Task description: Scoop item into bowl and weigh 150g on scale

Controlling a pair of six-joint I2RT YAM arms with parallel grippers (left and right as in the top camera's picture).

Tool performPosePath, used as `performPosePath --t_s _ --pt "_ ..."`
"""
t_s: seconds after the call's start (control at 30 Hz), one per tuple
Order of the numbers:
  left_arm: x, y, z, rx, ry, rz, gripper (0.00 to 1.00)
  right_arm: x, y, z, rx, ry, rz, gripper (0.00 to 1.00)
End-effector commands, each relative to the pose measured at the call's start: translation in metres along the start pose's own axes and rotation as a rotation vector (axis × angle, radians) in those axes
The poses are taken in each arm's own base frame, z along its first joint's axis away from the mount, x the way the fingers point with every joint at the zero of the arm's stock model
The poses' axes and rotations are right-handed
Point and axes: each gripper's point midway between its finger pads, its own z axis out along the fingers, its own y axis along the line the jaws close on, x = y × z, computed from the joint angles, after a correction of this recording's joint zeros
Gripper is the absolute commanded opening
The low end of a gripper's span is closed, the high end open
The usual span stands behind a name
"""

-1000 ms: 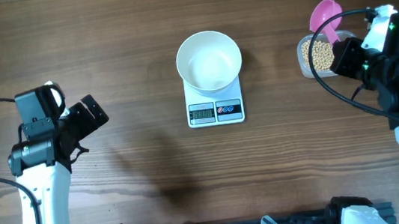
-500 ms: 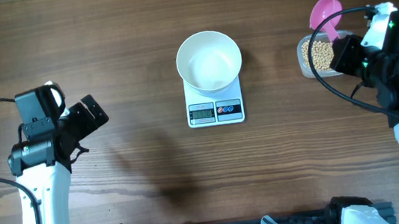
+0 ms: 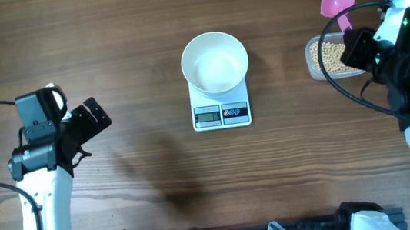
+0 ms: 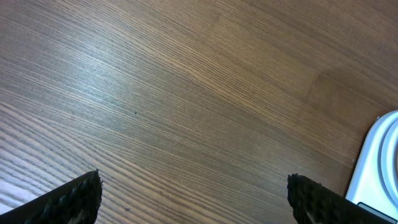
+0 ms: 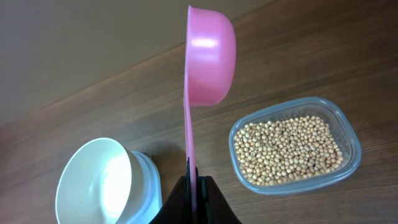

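My right gripper [image 5: 193, 185] is clamped tight on the handle of 1 pink scoop [image 5: 209, 56]. The scoop's cup is tipped on edge, just beyond the clear tub [image 5: 349, 133] of beans [image 5: 287, 151], which sits well right of the scale [image 3: 221, 114]. The white bowl [image 3: 214, 61] stands on the scale. My left gripper [image 3: 91, 119] hangs well left of the scale, jaws spread wide over the wooden table [image 4: 186, 93].

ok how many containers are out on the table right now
2. The white bowl sits on the scale in the middle. The clear tub holding the beans is off to the right. No others show, and none seems hidden.
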Motion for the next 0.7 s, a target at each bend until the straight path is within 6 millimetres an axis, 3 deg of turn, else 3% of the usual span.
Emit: performPosePath --t_s 0.0,0.2,0.33,0.53,0.67 --pt "0.000 -0.001 -0.002 0.014 -0.004 -0.003 1.00 -0.006 0.003 0.000 -0.018 -0.011 0.058 0.04" --pt "0.000 -0.001 -0.002 0.014 -0.004 -0.003 1.00 -0.012 0.005 0.000 -0.023 -0.038 0.090 0.04" --pt "0.000 -0.001 -0.002 0.014 -0.004 -0.003 1.00 -0.028 -0.002 -0.002 0.022 -0.110 0.080 0.04" --pt "0.000 -0.001 -0.002 0.014 -0.004 -0.003 1.00 -0.064 0.011 -0.006 -0.025 -0.255 -0.024 0.04" --pt "0.000 -0.001 -0.002 0.014 -0.004 -0.003 1.00 -0.058 0.009 -0.004 -0.026 -0.227 0.033 0.04"
